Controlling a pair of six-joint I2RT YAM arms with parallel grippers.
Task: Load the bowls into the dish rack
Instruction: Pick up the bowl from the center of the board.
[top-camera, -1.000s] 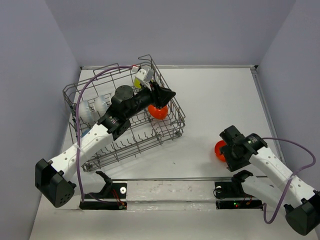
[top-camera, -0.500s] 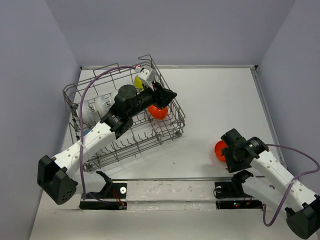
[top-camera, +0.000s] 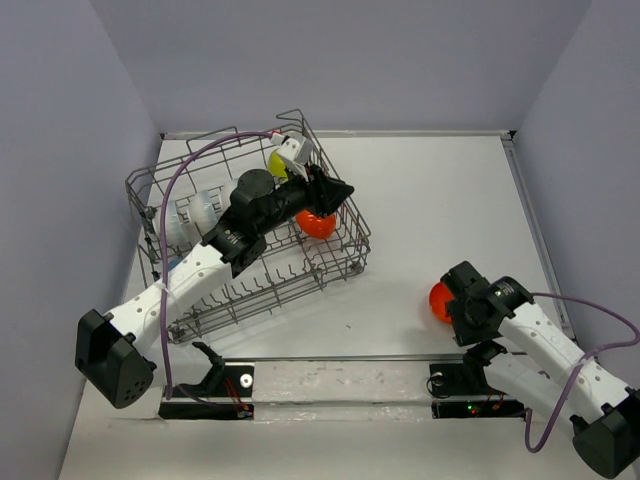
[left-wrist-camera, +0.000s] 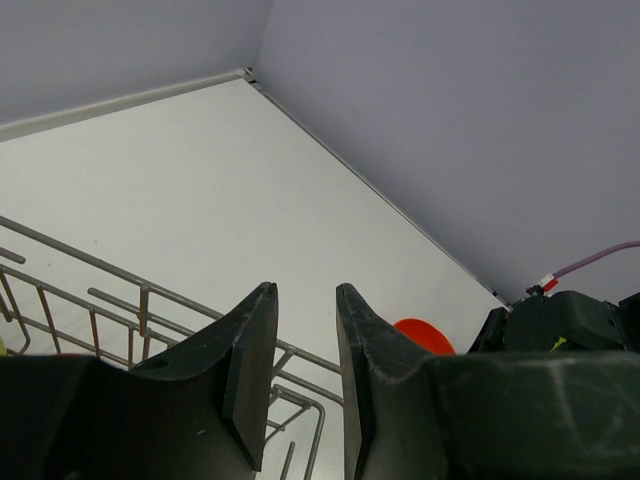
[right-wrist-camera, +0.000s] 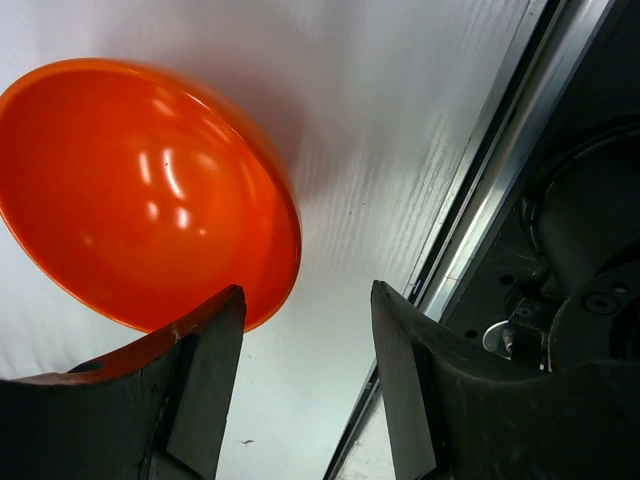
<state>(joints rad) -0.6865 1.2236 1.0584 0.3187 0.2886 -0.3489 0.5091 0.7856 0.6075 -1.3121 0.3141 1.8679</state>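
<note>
The grey wire dish rack (top-camera: 180, 180) sits at the left and holds white bowls (top-camera: 195, 212), a yellow-green bowl (top-camera: 277, 163) and an orange-red bowl (top-camera: 318, 224). My left gripper (top-camera: 340, 190) hovers over the rack's right side; in the left wrist view the left gripper (left-wrist-camera: 305, 292) has a narrow gap with nothing in it. A second orange-red bowl (top-camera: 437, 299) lies on the table at the right. My right gripper (right-wrist-camera: 305, 295) stands open right over it: the bowl (right-wrist-camera: 140, 190) has its rim just inside the left finger (right-wrist-camera: 205, 340).
A metal rail (top-camera: 340, 375) with two black arm mounts runs along the table's near edge, close beside the right gripper and seen as the rail (right-wrist-camera: 480, 200) in the right wrist view. Grey walls close the table in at the left, back and right.
My right gripper has shifted slightly toward the near edge by the orange-red bowl, and its jaws have narrowed. The left arm moved a little over the rack, then stayed still.
</note>
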